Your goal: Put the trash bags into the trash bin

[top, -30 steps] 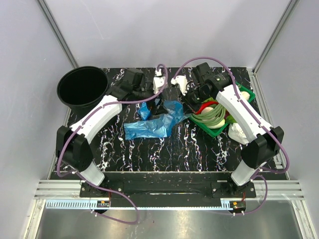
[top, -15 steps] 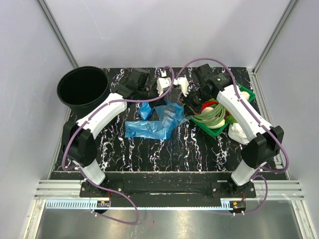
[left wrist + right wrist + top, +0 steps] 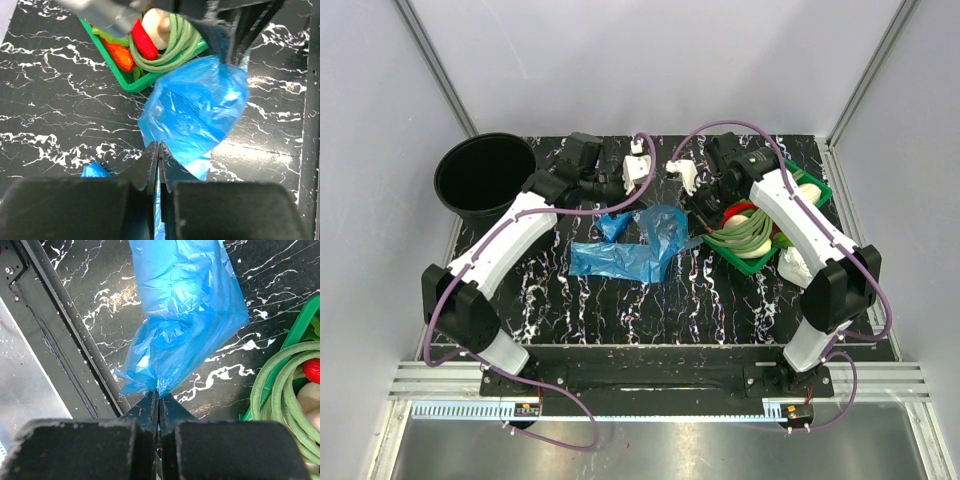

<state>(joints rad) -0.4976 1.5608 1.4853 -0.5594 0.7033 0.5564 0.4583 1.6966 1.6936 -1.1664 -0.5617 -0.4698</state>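
A blue trash bag [image 3: 625, 258] lies wrinkled on the black marbled table, its right end lifted [image 3: 666, 224]. My right gripper [image 3: 692, 208] is shut on that raised end; in the right wrist view the film [image 3: 185, 315] bunches into the closed tips [image 3: 159, 393]. My left gripper [image 3: 626, 204] is shut near another edge of the same bag [image 3: 195, 115], with nothing pinched between its closed tips [image 3: 159, 150]. A small blue wad [image 3: 610, 224] lies just left of it. The black trash bin [image 3: 485, 175] stands at the far left, empty as far as I can see.
A green tray [image 3: 817, 190] of green beans and other vegetables sits at the right, close to the right gripper. A white wrinkly lump [image 3: 798, 266] lies in front of it. Walls enclose the table on three sides.
The left gripper was open and has shut. The left arm swung slightly left, and the bag's right end now stands a little lower.
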